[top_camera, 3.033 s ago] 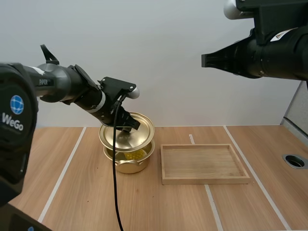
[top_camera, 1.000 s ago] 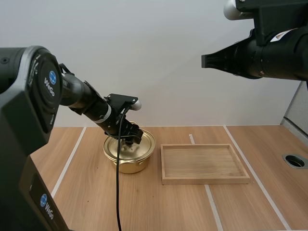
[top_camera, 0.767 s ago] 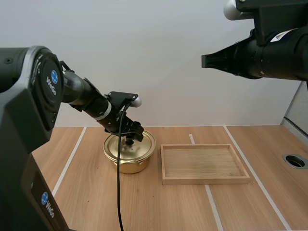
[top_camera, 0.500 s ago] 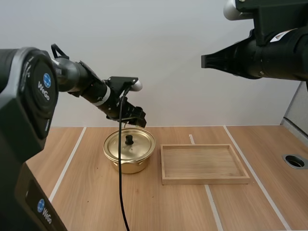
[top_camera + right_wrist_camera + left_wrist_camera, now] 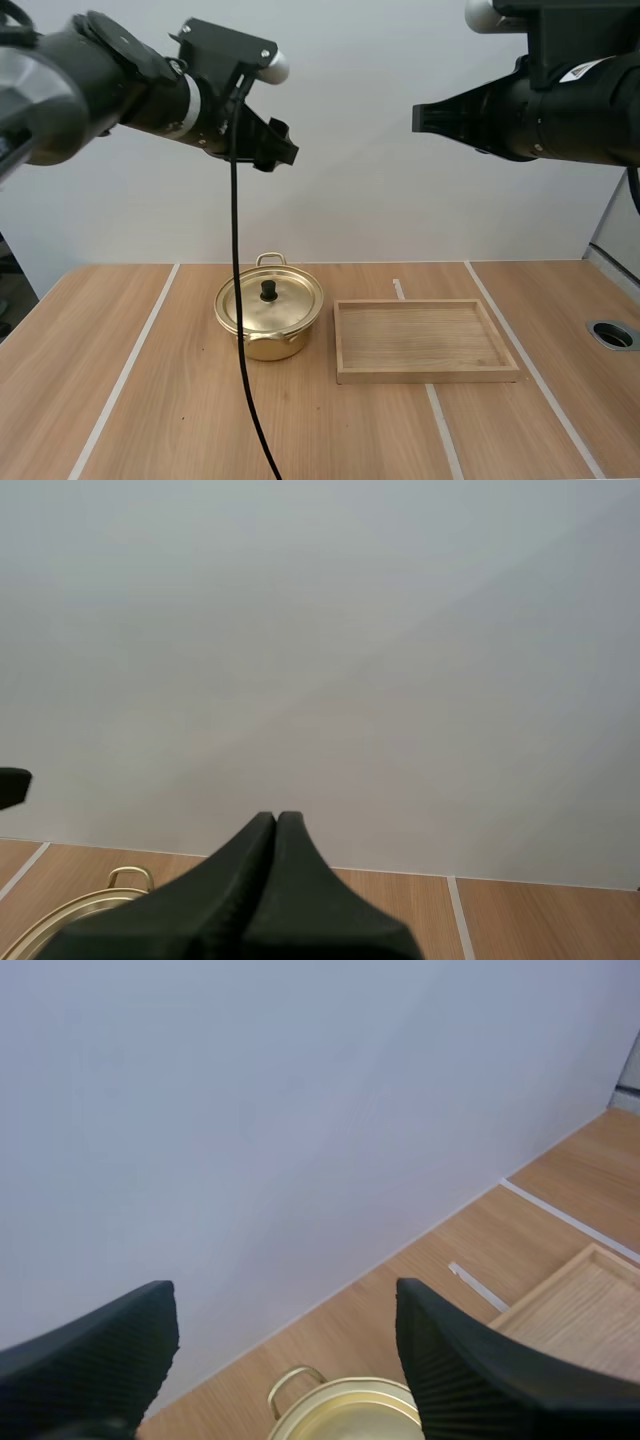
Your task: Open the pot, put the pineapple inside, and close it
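Observation:
The gold pot [image 5: 268,330] stands on the table left of centre, and its lid [image 5: 270,300] with the black knob [image 5: 268,290] sits on top and hides the inside. My left gripper [image 5: 281,152] hangs high above the pot, open and holding nothing. In the left wrist view its fingers [image 5: 120,1345] stand wide apart around empty air, with the pot [image 5: 345,1415] far below. My right gripper [image 5: 424,118] is raised high at the right, shut. In the right wrist view the right gripper [image 5: 276,821] is one dark wedge over the pot's rim [image 5: 70,915].
A wooden tray [image 5: 425,372] lies just right of the pot, with nothing in it; its corner [image 5: 585,1305] shows in the left wrist view. A round hole [image 5: 612,334] sits in the table at the far right. White lines run across the tabletop.
My left gripper has come off the lid knob and risen high above the pot, now wide open. The lid stays on the pot. The right arm has barely moved.

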